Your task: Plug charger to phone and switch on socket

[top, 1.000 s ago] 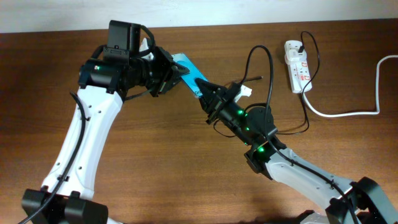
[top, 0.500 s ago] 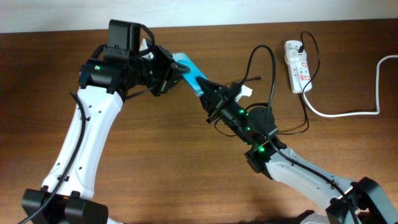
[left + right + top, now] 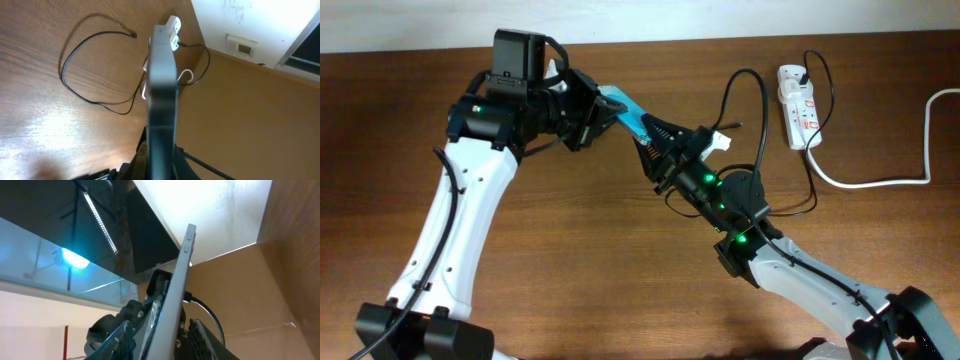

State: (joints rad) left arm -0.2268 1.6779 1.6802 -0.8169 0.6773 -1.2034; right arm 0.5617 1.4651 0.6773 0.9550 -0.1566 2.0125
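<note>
Holding phone (image 3: 625, 108) raised off table (image 3: 570, 235), edge-on, clamped in left gripper (image 3: 603, 112) jaws. Flanked at other end by right gripper (image 3: 650, 140); not clamped, jaws opening. Charger (image 3: 761, 105) loose on table, tip free, near socket (image 3: 798, 105).

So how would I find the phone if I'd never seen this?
On the brown table, look toward the back where the left gripper and the right gripper meet. The phone is the thin flat slab held up between them. It's the only bright cyan-blue thing; the charger is black, the socket white.
</note>
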